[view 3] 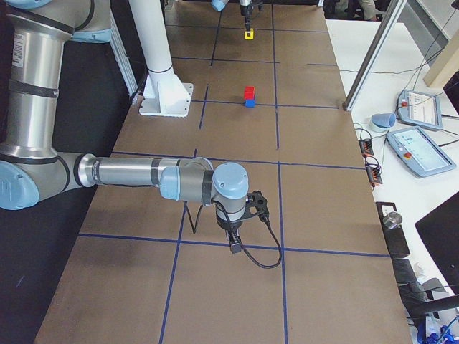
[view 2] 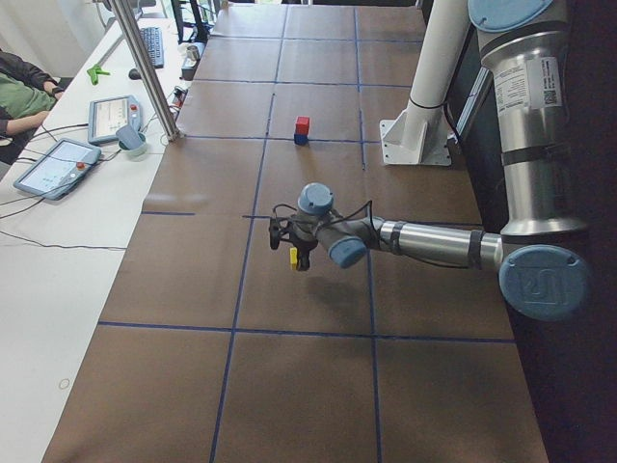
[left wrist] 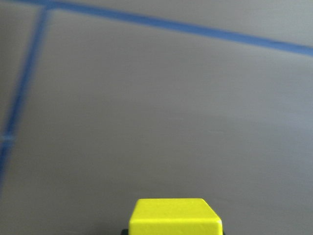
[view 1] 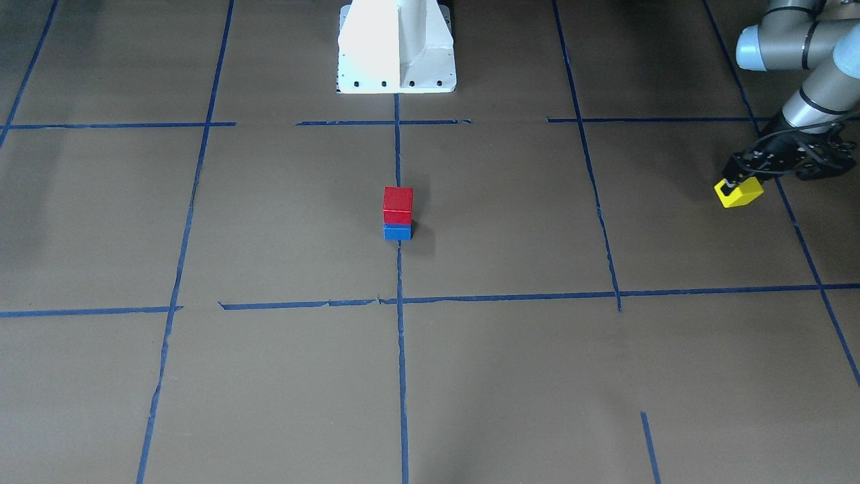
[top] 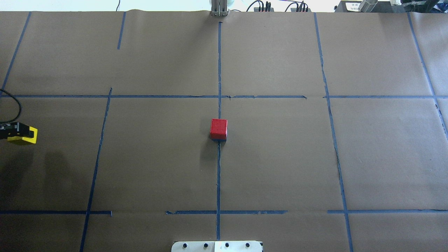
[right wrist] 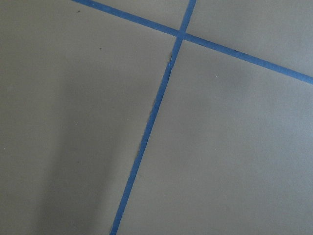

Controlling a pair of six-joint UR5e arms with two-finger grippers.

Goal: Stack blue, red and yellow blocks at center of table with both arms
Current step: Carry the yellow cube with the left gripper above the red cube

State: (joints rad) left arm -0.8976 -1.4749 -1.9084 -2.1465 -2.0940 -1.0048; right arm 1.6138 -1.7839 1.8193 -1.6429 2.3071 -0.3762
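Observation:
A red block [view 1: 397, 205] sits on a blue block [view 1: 398, 232] at the table's center, on the middle tape line. From overhead the red block [top: 218, 128] hides nearly all of the blue one. My left gripper [view 1: 738, 181] is shut on a yellow block [view 1: 739, 193] and holds it above the table, far out on my left side. The yellow block also shows in the overhead view [top: 23, 135] and the left wrist view [left wrist: 173, 218]. My right gripper [view 3: 234, 244] shows only in the exterior right view, high over the table far from the stack. I cannot tell if it is open or shut.
The white robot base [view 1: 396, 47] stands behind the stack. Blue tape lines [top: 218, 175] grid the brown paper table. Teach pendants [view 2: 58, 164] and a metal post [view 2: 145, 68] stand on the operators' side bench.

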